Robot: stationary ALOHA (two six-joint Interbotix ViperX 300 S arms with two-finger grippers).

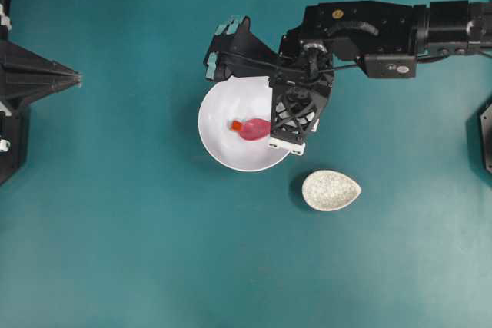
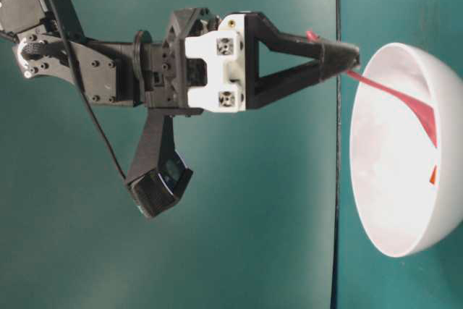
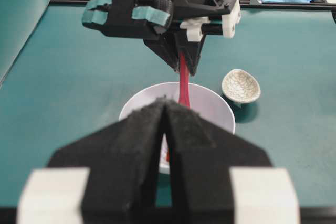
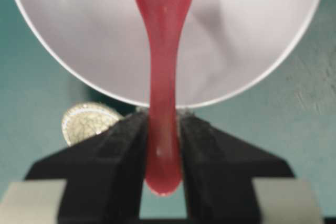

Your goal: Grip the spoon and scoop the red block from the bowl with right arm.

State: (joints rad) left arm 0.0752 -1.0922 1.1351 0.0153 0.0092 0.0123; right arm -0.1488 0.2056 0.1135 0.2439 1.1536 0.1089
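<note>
The right gripper (image 4: 163, 145) pinches the spoon (image 4: 161, 66) by its handle; the scoop sits inside the bowl (image 1: 219, 140) mid-table, seemingly touching the red block (image 1: 236, 125). The left gripper (image 3: 167, 129) is pressed together

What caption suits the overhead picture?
Right gripper dips the pink spoon beside the red block in the white bowl.
</note>
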